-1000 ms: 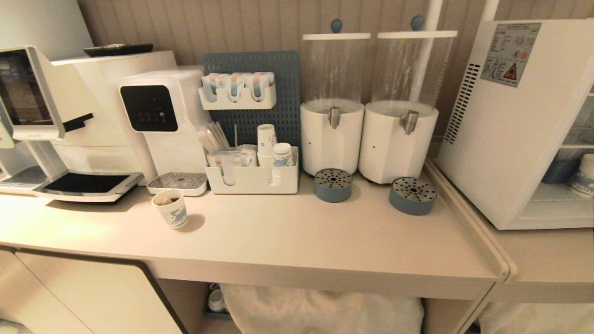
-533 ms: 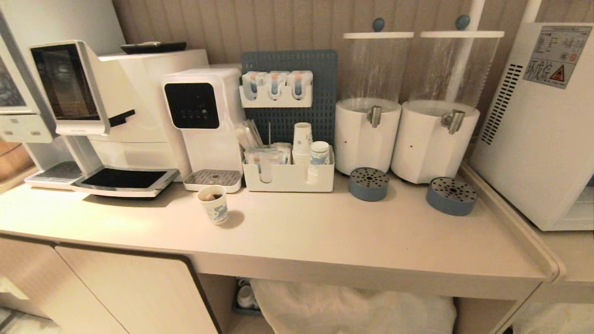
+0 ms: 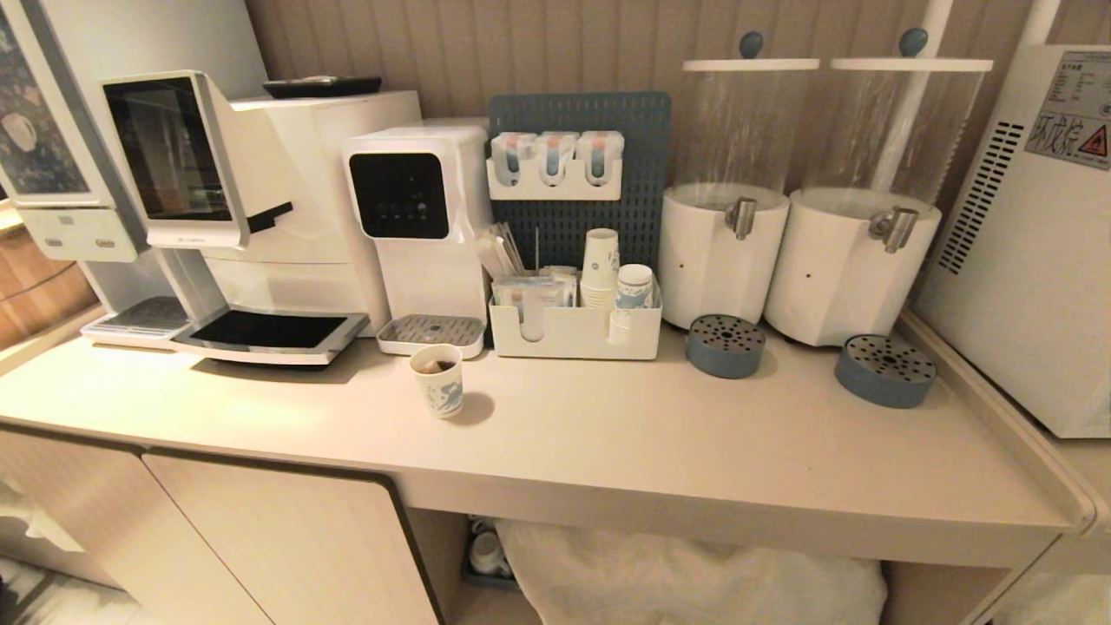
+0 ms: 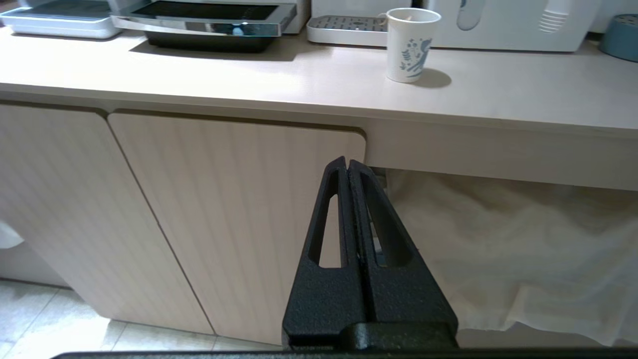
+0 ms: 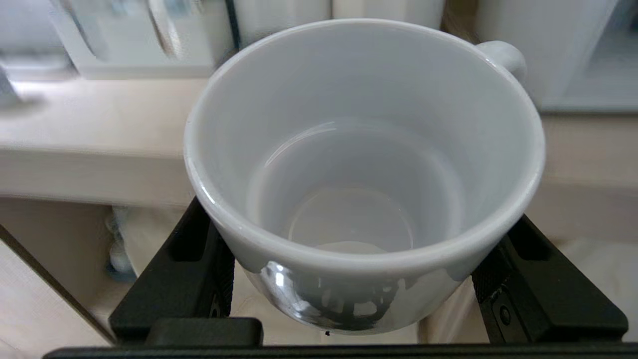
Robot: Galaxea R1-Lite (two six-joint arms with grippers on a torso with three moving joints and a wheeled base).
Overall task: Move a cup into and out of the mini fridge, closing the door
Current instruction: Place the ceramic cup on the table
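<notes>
White glossy ceramic cup point(image 5: 364, 164) sits clamped in the right gripper point(image 5: 359, 279); it could slip sideways. The left gripper point(image 4: 348, 172), pinched empty, hangs near the cabinet.

A beige counter point(image 3: 608, 434) stands against a ribbed wall point(image 3: 564, 43); below the counter, cabinet doors point(image 3: 286, 538) and pale floor tiles point(image 4: 50, 324).

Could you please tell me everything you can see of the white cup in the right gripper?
The cup is glossy white, ceramic by its look, with a round mouth and a small handle on its far rim. It is empty, upright and slightly tilted toward the camera. The right gripper clamps its lower body between black fingers, in front of the counter edge.
</notes>
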